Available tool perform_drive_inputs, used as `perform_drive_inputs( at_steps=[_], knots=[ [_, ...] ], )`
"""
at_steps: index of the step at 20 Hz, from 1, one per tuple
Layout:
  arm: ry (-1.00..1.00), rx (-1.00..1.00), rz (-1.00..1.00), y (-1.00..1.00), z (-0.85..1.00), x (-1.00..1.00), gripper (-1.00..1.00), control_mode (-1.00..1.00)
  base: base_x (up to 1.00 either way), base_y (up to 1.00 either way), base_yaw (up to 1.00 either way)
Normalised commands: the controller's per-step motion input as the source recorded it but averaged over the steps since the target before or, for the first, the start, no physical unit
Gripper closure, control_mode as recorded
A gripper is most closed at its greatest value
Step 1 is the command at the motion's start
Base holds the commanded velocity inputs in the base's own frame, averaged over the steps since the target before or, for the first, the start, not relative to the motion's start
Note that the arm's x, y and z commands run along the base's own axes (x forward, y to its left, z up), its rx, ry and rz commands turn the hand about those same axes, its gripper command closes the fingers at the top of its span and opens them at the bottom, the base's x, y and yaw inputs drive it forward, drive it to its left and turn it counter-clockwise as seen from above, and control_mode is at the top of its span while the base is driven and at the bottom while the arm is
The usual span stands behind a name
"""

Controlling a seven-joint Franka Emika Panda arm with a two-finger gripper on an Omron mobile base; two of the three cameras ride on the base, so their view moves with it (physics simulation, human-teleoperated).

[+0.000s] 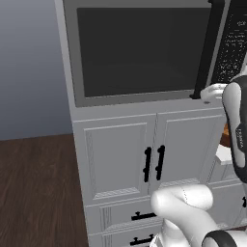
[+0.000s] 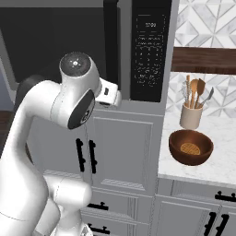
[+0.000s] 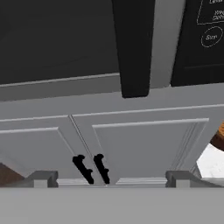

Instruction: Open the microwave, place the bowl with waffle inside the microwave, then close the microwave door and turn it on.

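The microwave [image 1: 144, 50] sits built into the grey cabinet column, above a pair of panelled cabinet doors [image 1: 149, 157] with short black handles. Its microwave door [image 1: 137, 53] lies flush against the body, shut, the dark tinted window taking up most of the front. The long black bar handle [image 2: 110, 44] runs vertically along the door's right edge, and just to its right is the black keypad strip [image 2: 150, 50] with small white markings.

The gripper [image 3: 111, 177] is raised to the height of the microwave's lower edge, just below the bottom end of the handle and close in front of it. In the hand view the two finger tips [image 3: 41, 178] stand far apart at the bottom, so the jaws are spread wide with nothing between them; the handle's lower end [image 3: 133, 48] hangs above and between them, not touched.

The bowl [image 2: 191, 146] rests on the white marble counter [image 2: 216, 168] to the right of the cabinet column, well apart from the gripper and lower than the microwave. The waffle [image 2: 190, 148] lies inside it, on the bottom. Just behind the bowl stands a pale utensil holder [image 2: 191, 115] with wooden spoons and other tools standing in it, against the patterned tile wall [image 2: 205, 18].
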Motion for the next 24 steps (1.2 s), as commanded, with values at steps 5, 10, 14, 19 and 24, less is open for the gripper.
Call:
perform_drive_inputs(
  at_steps=[5, 10, 14, 19, 24],
  knots=[
    [-0.21, 0.12, 0.0, -0.04, 0.22, 0.08, -1.0, -1.0, 0.0, 0.0, 0.0],
    [-0.16, 0.06, 0.0, 0.01, 0.16, 0.5, -1.0, -1.0, 0.0, 0.0, 0.0],
    [-0.05, 0.05, 0.0, 0.0, 0.04, 0.66, -1.0, -1.0, 0.0, 0.0, 0.0],
    [0.0, 0.05, 0.0, 0.0, 0.03, 0.57, -1.0, -1.0, 0.0, 0.0, 0.0],
    [0.0, 0.05, 0.0, -0.12, 0.0, 0.42, -1.0, -1.0, 0.0, 0.0, 0.0]
  ],
)
